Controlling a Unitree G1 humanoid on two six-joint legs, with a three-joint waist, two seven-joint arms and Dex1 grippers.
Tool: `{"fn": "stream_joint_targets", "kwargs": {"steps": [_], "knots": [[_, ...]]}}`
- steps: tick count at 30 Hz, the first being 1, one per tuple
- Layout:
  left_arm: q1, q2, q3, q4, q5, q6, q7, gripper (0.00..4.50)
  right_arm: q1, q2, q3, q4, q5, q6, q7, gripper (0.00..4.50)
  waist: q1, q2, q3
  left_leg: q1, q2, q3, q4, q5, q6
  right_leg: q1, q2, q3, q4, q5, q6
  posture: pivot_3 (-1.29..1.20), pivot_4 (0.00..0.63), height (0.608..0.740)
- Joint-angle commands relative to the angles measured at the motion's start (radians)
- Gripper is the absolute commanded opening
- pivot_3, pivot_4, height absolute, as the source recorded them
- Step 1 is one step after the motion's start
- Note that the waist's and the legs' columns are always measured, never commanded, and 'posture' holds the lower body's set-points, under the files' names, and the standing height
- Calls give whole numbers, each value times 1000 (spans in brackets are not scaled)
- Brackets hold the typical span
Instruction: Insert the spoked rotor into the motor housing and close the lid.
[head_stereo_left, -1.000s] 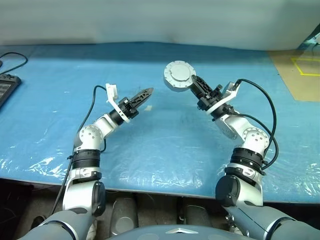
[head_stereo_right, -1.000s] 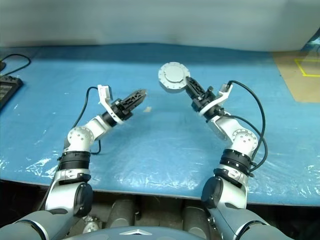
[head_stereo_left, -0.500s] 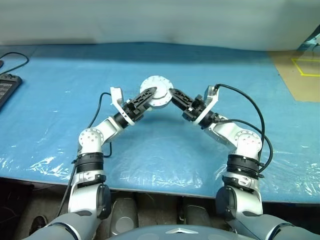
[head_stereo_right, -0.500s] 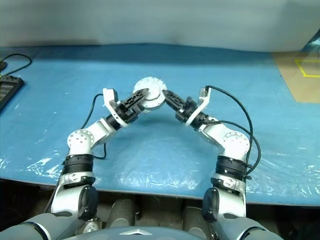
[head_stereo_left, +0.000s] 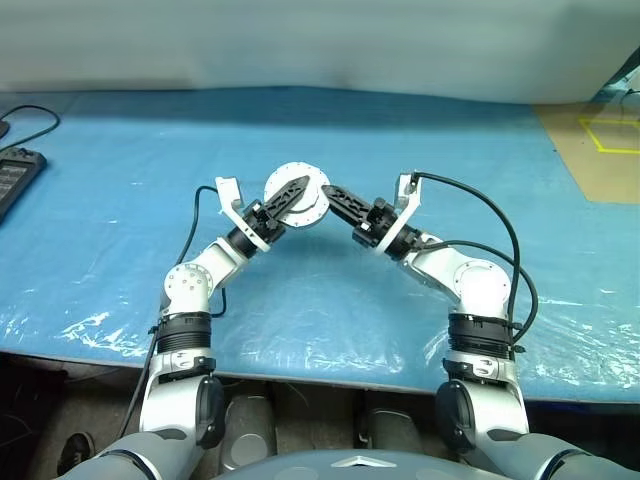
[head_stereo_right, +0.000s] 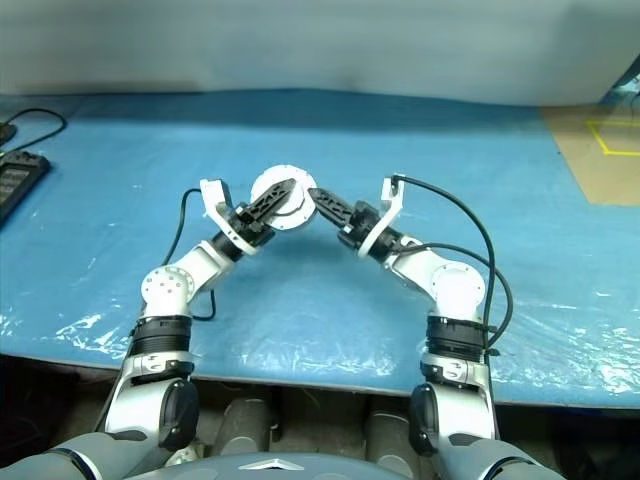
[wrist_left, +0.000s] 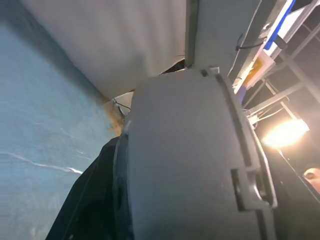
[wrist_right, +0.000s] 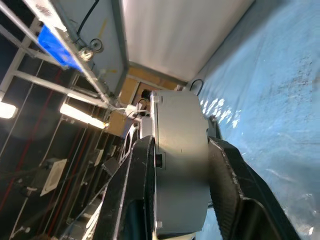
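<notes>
A thick round silver-grey metal casing, the motor housing (head_stereo_left: 287, 174), hangs above the middle of the blue table, smooth face towards me. I cannot tell where the lid ends on it. My left gripper (head_stereo_left: 300, 186) reaches in from the left, one finger across that face, closing on the casing. From the right, my right gripper (head_stereo_left: 328, 193) holds its other side. In the right wrist view the casing (wrist_right: 182, 165) sits edge-on between the two black fingers (wrist_right: 140, 190). It looms close in the left wrist view (wrist_left: 185, 165). The spoked rotor is out of view.
The table is covered by a blue plastic sheet (head_stereo_left: 320, 290) whose front edge runs just before the robot. A black device (head_stereo_left: 15, 175) with a cable lies at the far left. A tan surface with yellow tape (head_stereo_left: 600, 140) lies at the back right.
A second ago only my right gripper held the casing, up and to the right. It swung left and down to meet the left gripper, whose jaws are narrowing onto it.
</notes>
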Motion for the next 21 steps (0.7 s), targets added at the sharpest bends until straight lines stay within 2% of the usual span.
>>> {"fn": "stream_joint_targets", "kwargs": {"steps": [1, 4, 8, 10, 14, 17, 21], "knots": [[-38, 1, 24, 22, 7, -54, 9, 2468, -29, -5, -18, -3, -70, -118, 3, 2758, 0, 0, 0, 0, 0, 0, 0, 0, 0, 0, 0, 0, 0, 0, 0, 0, 150, 740], [-62, 4, 48, 77, 29, -100, 29, 2468, -52, 3, -38, 49, -153, -243, -25, 3809, 0, 0, 0, 0, 0, 0, 0, 0, 0, 0, 0, 0, 0, 0, 0, 0, 150, 740], [-112, 16, 104, 185, 70, -220, 77, 2468, -72, -5, -55, 104, -208, -315, -24, 3809, -1, 0, 0, 0, 0, -1, 1, 0, 0, 0, 0, 0, 1, 0, 0, 0, 150, 740], [-179, 41, 168, 318, 112, -377, 153, 2468, -67, -18, -47, 108, -229, -324, -3, 3809, -3, 0, 0, 0, 0, -1, 2, 0, 0, 0, 0, 0, 1, 0, 0, 0, 150, 740], [-316, 135, 281, 613, 140, -558, 290, 2468, -50, -32, -41, 105, -261, -338, 17, 3809, -7, -1, 0, 0, 1, -2, 3, 0, 0, 0, 1, 0, 2, 1, 1, 0, 150, 740], [-398, 192, 299, 798, 191, -659, 334, 2468, -44, -33, -40, 109, -279, -343, 24, 3809, -3, -1, 1, 0, 0, -3, 3, 0, 0, 0, 2, -1, 1, 1, 1, 0, 150, 740], [-466, 223, 313, 920, 247, -771, 384, 2468, -36, -30, -26, 101, -307, -349, 34, 3809, 17, -2, 1, -6, -1, -7, 3, 0, 0, 1, 0, -7, 0, 1, 1, 0, 150, 740]]}}
